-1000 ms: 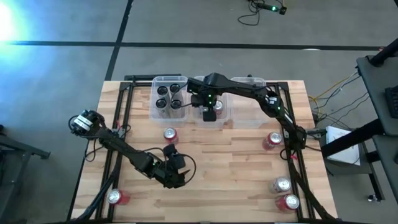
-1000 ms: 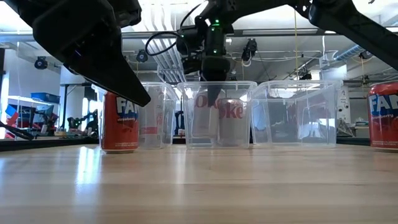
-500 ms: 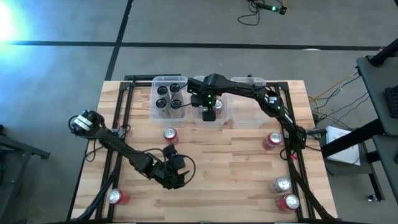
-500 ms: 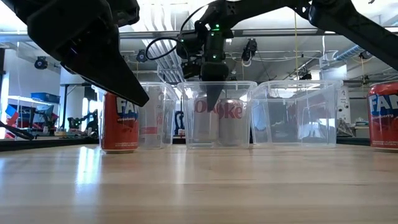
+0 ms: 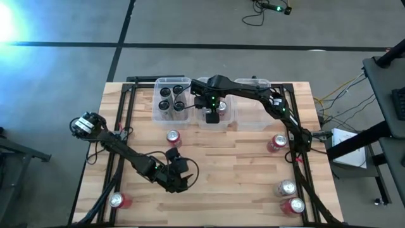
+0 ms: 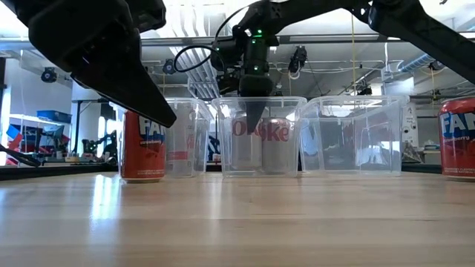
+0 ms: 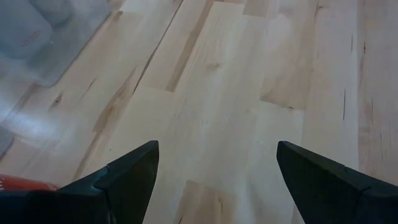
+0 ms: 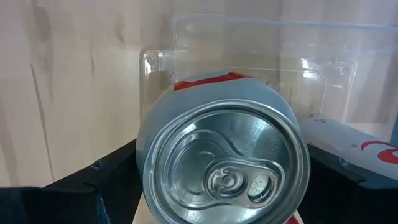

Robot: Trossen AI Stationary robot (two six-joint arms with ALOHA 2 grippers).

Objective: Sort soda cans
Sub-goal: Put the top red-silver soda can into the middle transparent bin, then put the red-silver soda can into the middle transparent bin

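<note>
Pale butcher-block wood was the biggest thing in my feeds: the table (image 5: pixel 215 158), its planks running left to right, with grey concrete floor around it and, in the low view, a bright workshop with ceiling pipes behind.

Next in size were the three clear bins (image 5: pixel 251 120) in a row at the far edge. The left one held four black cans (image 5: pixel 171 98); the right one looked empty.

My right arm reached across to the middle bin, its gripper (image 5: pixel 213 111) down inside it. In the right wrist view the silver can (image 8: pixel 222 163) sat upright between the fingers (image 8: pixel 68 186), which flanked it on both sides; I judged them clamped on it, or only just letting go (contact on the far side was hard to read). Another silver can (image 8: pixel 357 158) stood beside it on the bin floor.

My left gripper (image 5: pixel 178 179) hovered low over bare wood near the front, jaws spread wide with nothing between them.

Four red cans and one silver can stood loose: one in front of the bins (image 5: pixel 173 137), one at the front left corner (image 5: pixel 118 201), three along the right side (image 5: pixel 277 143).

So I took the step to be placing a silver can. The next move called for opening the right jaws and lifting straight up without tipping the can.
</note>
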